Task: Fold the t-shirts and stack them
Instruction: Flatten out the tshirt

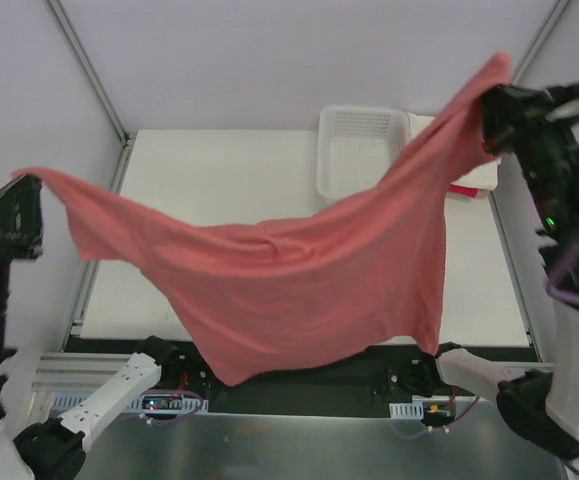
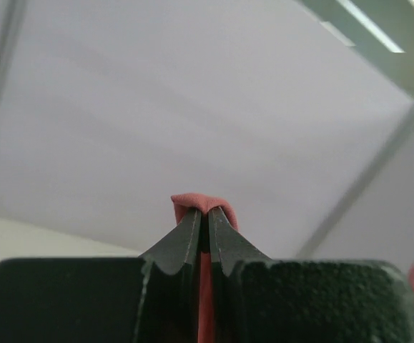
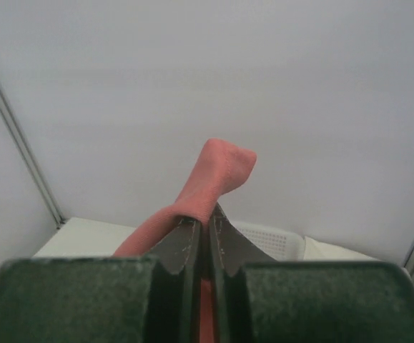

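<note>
A dusty salmon-red t-shirt [image 1: 299,280] hangs spread in the air above the table, stretched between both arms. My left gripper [image 1: 31,185] is shut on one corner at the far left; in the left wrist view the cloth [image 2: 196,201] bulges over the closed fingertips of that gripper [image 2: 207,211]. High at the right, my right gripper [image 1: 486,97] is shut on the other corner. In the right wrist view a tuft of the shirt [image 3: 217,175] pokes out past my right gripper [image 3: 208,220]. A cream-white shirt [image 1: 469,172] with a bright pink-red one [image 1: 466,190] under it lies beside the basket, mostly hidden.
A white plastic lattice basket [image 1: 354,150] stands at the back right of the white table [image 1: 219,170]. The shirt's lower hem sags past the table's near edge, over the arm bases [image 1: 169,395]. Frame posts rise at the back left and right.
</note>
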You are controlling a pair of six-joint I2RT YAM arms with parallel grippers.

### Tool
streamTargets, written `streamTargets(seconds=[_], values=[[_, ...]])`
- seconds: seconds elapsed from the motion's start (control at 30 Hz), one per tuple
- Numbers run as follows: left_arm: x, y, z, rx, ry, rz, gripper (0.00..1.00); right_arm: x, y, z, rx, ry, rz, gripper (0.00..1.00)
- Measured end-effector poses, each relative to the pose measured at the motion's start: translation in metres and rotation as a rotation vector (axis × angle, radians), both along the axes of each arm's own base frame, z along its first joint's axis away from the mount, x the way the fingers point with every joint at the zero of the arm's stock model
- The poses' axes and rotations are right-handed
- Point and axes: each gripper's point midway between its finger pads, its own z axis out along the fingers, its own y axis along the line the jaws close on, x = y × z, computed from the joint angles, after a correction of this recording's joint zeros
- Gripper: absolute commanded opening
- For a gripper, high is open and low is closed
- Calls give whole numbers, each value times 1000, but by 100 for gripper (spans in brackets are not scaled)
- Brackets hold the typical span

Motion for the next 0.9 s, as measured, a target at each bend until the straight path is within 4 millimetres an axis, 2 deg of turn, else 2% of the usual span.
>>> streamTargets(seconds=[0.07, 0.13, 0.17, 0.2, 0.23, 0.27, 0.3, 0.33, 0.37, 0.4, 0.43, 0.47, 0.5, 0.57, 0.63, 0.73, 0.83, 0.9], values=[[58, 7, -22, 8, 138, 175, 0, 56, 19, -14, -31, 75, -15, 6], [118, 15, -58, 52, 301, 378, 2, 118, 43, -39, -65, 160, -12, 7], [140, 18, -76, 79, 363, 456, 4, 148, 56, -54, -83, 201, -3, 7], [167, 22, -104, 130, 451, 544, 7, 178, 70, -74, -103, 248, 10, 8], [187, 29, -131, 168, 528, 619, 17, 209, 87, -99, -124, 300, 27, 9], [204, 40, -160, 203, 607, 681, 22, 237, 102, -128, -148, 358, 47, 11], [217, 54, -193, 232, 698, 742, 27, 265, 119, -164, -177, 426, 69, 19], [222, 72, -225, 239, 793, 805, 37, 282, 132, -190, -196, 468, 86, 31], [221, 89, -249, 231, 865, 855, 88, 301, 148, -225, -228, 527, 112, 42], [216, 108, -278, 210, 958, 904, 99, 315, 161, -256, -256, 578, 134, 59], [208, 121, -294, 191, 1017, 937, 99, 323, 173, -283, -285, 620, 150, 69], [201, 128, -305, 160, 1053, 955, 99, 327, 182, -306, -311, 657, 165, 77], [197, 130, -309, 133, 1064, 960, 99, 327, 187, -323, -329, 694, 173, 95], [195, 125, -307, 82, 1043, 924, 99, 320, 196, -352, -373, 751, 193, 97], [192, 115, -299, 38, 1001, 865, 99, 308, 196, -361, -395, 770, 204, 97], [188, 98, -285, -12, 936, 762, 99, 286, 185, -346, -394, 768, 201, 97], [189, 81, -279, -47, 898, 660, 99, 254, 166, -306, -354, 725, 185, 97], [194, 67, -285, -56, 894, 574, 99, 226, 151, -282, -312, 700, 176, 97]])
